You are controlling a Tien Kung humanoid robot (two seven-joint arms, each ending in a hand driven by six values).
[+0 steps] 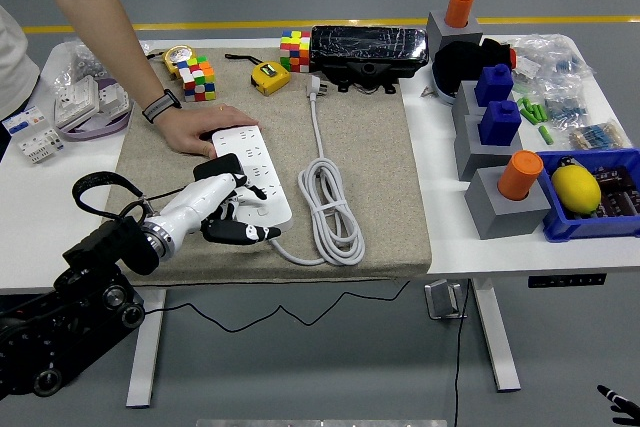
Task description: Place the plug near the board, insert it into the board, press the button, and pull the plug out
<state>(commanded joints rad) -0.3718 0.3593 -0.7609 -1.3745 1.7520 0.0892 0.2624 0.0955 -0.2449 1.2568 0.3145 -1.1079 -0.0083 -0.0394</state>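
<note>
Board [252, 168], a white power strip, is lying on the beige mat [380, 167] toward the bench's [40, 217] left edge. Left hand [222, 209] is hovering over its near end, fingers [245, 233] curled loosely, clamping nothing. A person's hand [195, 127] is pressing its far end. Plug [313, 85] is lying near the mat's far edge.

1. The left hand [228, 209] covered the near end of the power strip [252, 167].
2. The person's hand [196, 127] hid the strip's far-left corner.
3. The person's arm [95, 17] ran off the top edge.
4. The blue bin [560, 225] was cut by the right edge.
5. The strip's button could not be made out.
</note>
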